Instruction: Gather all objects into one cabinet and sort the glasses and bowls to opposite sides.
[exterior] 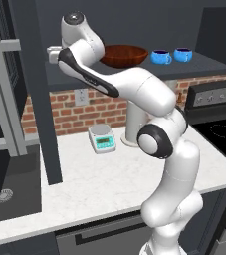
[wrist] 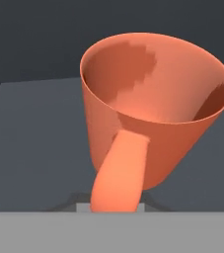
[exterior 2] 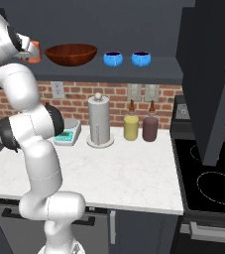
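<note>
On the dark cabinet shelf (exterior 2: 158, 69), the orange mug (wrist: 153, 108), at the wooden bowl's (exterior 2: 71, 53) nine o'clock, appears pinched by its handle alone, so it could swivel and clip the bowl.

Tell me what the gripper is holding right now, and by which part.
The small orange mug, gripped by its curved handle, which runs down between the fingertips in the hand view; the mug sits inside the dark cabinet.
</note>
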Robot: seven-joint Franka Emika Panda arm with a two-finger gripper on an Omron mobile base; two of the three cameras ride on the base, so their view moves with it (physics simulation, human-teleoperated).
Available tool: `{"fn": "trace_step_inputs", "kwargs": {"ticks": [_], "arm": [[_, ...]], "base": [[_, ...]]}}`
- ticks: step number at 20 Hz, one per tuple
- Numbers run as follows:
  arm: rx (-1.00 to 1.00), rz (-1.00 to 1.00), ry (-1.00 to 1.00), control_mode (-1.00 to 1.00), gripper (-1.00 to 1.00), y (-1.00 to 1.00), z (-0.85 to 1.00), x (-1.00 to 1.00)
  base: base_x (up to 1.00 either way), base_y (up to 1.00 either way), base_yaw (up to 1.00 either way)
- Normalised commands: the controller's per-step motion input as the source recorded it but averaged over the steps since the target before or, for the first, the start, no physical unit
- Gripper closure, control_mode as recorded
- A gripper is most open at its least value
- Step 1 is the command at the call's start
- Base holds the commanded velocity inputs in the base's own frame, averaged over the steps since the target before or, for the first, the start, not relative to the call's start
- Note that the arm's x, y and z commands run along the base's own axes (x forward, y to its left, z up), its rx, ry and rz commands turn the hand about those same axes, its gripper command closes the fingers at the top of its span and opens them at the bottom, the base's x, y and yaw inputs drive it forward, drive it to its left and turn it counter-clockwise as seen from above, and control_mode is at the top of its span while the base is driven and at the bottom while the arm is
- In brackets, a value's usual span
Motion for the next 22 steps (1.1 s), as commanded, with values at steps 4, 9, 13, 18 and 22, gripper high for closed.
{"fn": "trace_step_inputs", "kwargs": {"ticks": [4,9,13,18,22], "arm": [[0.00,0.17,-0.11,-1.00,1.00,-0.20,-0.02,-0.35],[0.00,0.18,-0.12,-1.00,1.00,-0.21,-0.02,-0.46],[0.00,0.18,-0.08,-1.00,1.00,-0.30,-0.03,-0.59],[0.01,0.16,-0.01,-1.00,1.00,-0.45,0.00,-0.79],[0.00,0.08,0.15,-1.00,1.00,-0.40,0.00,-0.74]], "base": [[0.00,0.00,0.00],[0.00,0.00,0.00],[0.00,0.00,0.00],[0.00,0.00,0.00],[0.00,0.00,0.00]]}}
